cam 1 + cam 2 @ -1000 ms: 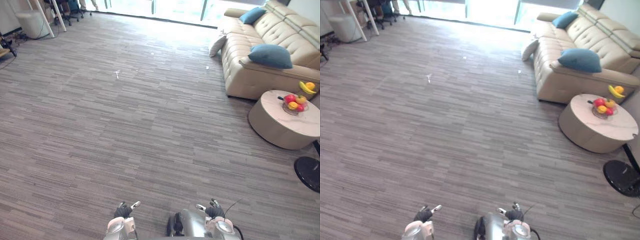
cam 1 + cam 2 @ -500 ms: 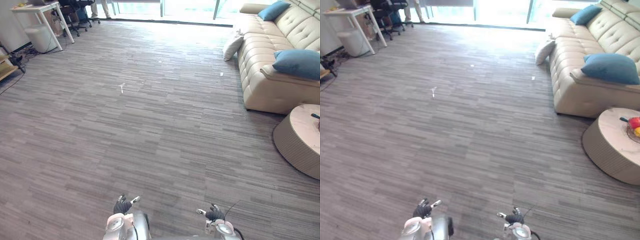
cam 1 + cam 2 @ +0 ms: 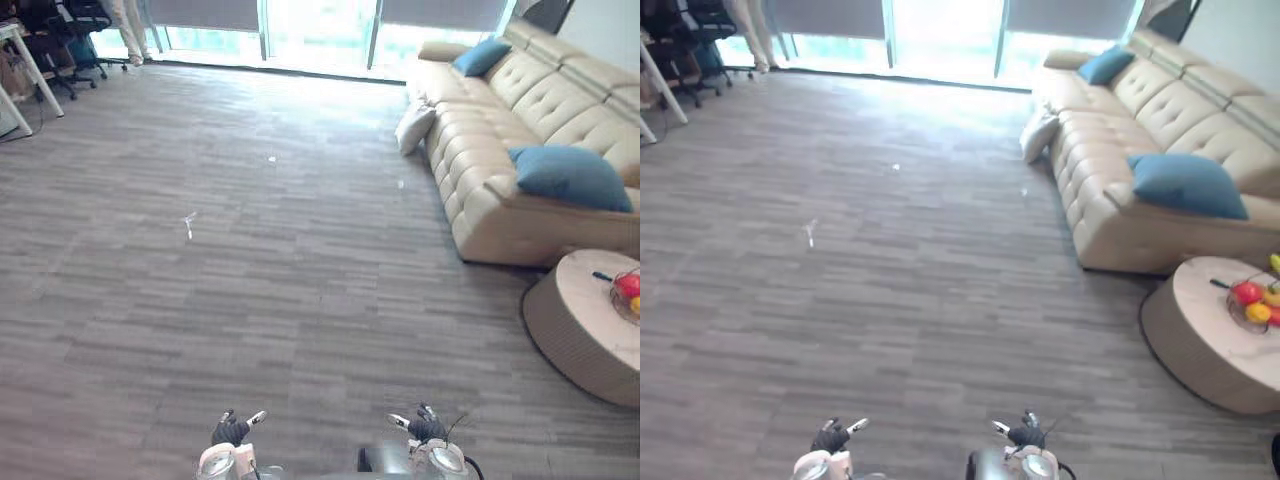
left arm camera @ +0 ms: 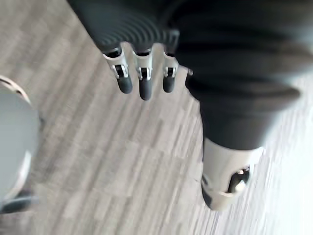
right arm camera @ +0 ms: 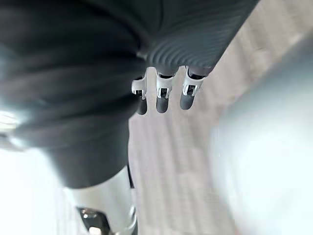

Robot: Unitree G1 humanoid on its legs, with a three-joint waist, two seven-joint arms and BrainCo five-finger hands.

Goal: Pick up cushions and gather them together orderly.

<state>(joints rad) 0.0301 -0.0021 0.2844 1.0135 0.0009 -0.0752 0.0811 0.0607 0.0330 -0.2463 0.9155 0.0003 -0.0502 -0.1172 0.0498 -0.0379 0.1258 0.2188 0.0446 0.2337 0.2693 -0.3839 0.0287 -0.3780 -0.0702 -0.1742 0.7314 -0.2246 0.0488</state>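
A large blue cushion (image 3: 568, 177) lies on the near end of the beige sofa (image 3: 500, 215). A second blue cushion (image 3: 480, 57) rests at the sofa's far end. On the floor a pale cushion (image 3: 413, 127) leans against the sofa's side. My left hand (image 3: 232, 432) and right hand (image 3: 422, 427) hang low at the bottom of the eye views, far from all cushions. The wrist views show the left hand (image 4: 142, 78) and right hand (image 5: 164, 95) with straight fingers over the floor, holding nothing.
A round low table (image 3: 580, 300) with a fruit bowl (image 3: 628, 292) stands at the near right, in front of the sofa. Office chairs (image 3: 75, 20), a white desk leg (image 3: 15, 70) and a person's legs (image 3: 125, 25) are far left. Paper scraps (image 3: 189, 222) lie on the wide carpet.
The whole picture has shifted, so the camera has moved: the sofa and round table now sit further into view. Both hands stay low and open.
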